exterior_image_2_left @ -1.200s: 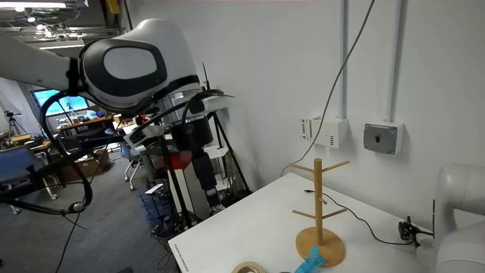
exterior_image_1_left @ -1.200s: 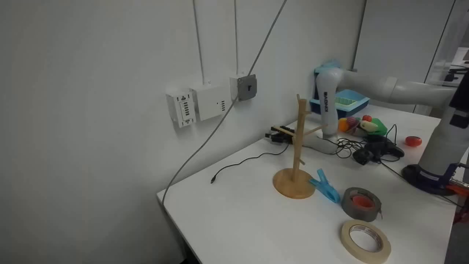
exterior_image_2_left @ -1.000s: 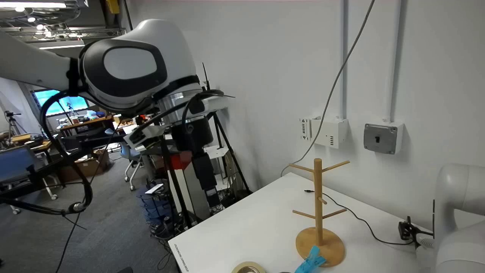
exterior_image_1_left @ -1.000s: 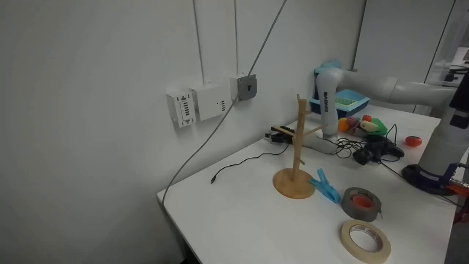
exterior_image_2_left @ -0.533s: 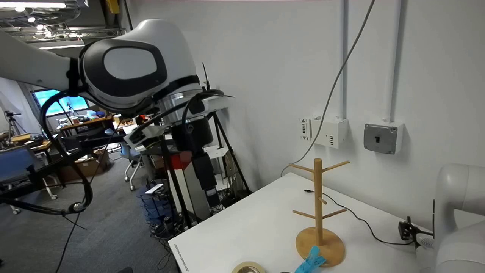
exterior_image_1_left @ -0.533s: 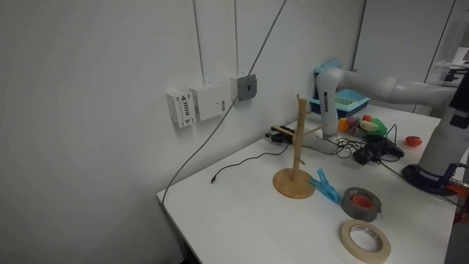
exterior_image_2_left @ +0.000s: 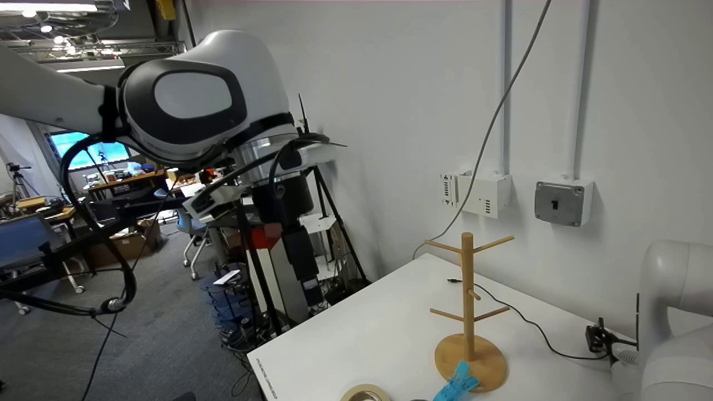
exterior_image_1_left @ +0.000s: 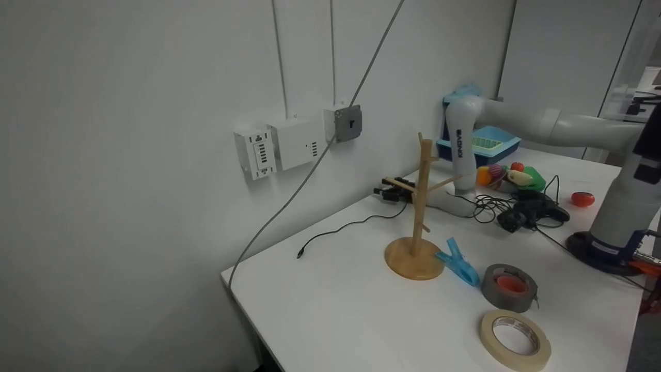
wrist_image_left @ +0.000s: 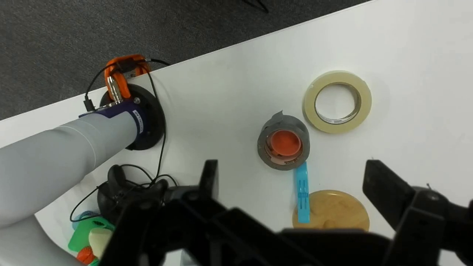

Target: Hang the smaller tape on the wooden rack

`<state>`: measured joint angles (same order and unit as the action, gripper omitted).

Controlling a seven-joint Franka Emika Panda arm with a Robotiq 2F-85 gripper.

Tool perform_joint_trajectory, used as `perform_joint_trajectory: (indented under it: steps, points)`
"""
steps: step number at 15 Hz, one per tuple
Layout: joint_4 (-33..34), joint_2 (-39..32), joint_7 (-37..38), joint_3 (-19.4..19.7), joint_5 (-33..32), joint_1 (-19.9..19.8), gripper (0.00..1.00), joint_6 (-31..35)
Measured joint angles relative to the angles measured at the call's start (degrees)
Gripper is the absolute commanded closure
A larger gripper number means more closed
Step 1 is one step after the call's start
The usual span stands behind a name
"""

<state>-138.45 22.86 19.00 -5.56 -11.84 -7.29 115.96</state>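
Observation:
The smaller tape (exterior_image_1_left: 516, 361) is a flat cream ring lying on the white table. It also shows whole in the wrist view (wrist_image_left: 309, 103) and is cut by the lower edge in an exterior view (exterior_image_2_left: 351, 394). The wooden rack (exterior_image_1_left: 421, 201) stands upright with bare pegs; it also shows in an exterior view (exterior_image_2_left: 468, 295). In the wrist view its round base (wrist_image_left: 336, 208) is partly hidden by the gripper body. My gripper (exterior_image_2_left: 312, 289) points down high above the table, away from the tape and rack. In the wrist view the gripper (wrist_image_left: 292, 162) is wide open and empty.
A grey roll with a reddish core (exterior_image_1_left: 493, 294) lies beside the tape. A blue clothespin (exterior_image_1_left: 462, 266) rests against the rack's base. A second grey arm (exterior_image_1_left: 563, 126), black cables (exterior_image_1_left: 488, 206) and toy food (exterior_image_1_left: 519, 178) occupy the table farther along. A wall borders the table.
My arm and gripper have shifted very slightly downward in an exterior view. The tape, the rack and the other objects have not moved.

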Motion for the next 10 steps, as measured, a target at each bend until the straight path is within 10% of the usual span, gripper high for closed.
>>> perform_joint_trajectory:
  steps: [10]
  points:
    - [-1.5, -7.6, -1.0, 1.0, 9.2, 2.8, 0.0, 1.2]
